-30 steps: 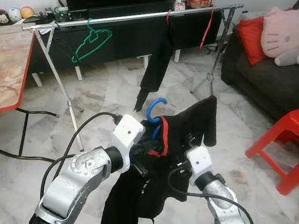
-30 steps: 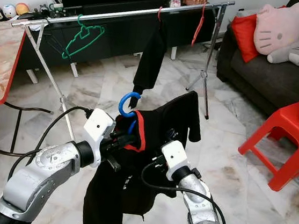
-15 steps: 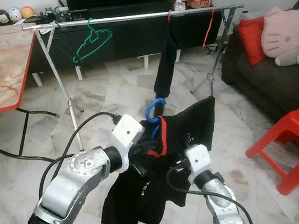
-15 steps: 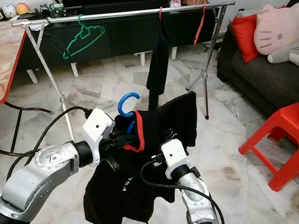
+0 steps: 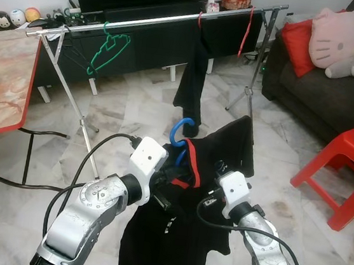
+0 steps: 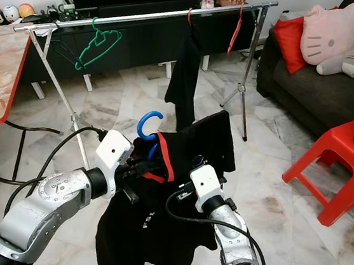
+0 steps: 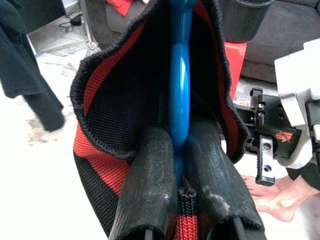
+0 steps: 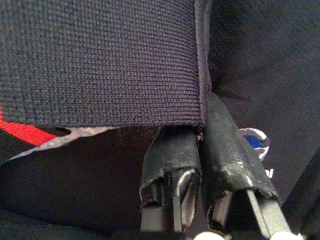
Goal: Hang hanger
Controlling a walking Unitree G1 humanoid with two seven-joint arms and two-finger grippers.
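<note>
In the lower middle of the frame, my two silver arms reached forward and met at a black shirt (image 6: 153,226) with a red collar, draped over a blue hanger (image 6: 149,126) whose hook curved up above the cloth. My left gripper (image 6: 140,166) sat at the collar, its fingers buried in fabric; my right gripper (image 6: 193,166) pressed into the shirt just beside it. Across the upper frame ran a silver clothes rail (image 6: 145,15), with a green hanger (image 6: 99,43) at upper left, a dark garment (image 6: 185,76) at centre and a red hanger (image 6: 234,30) further right. A red stool (image 6: 339,170) stood at right.
</note>
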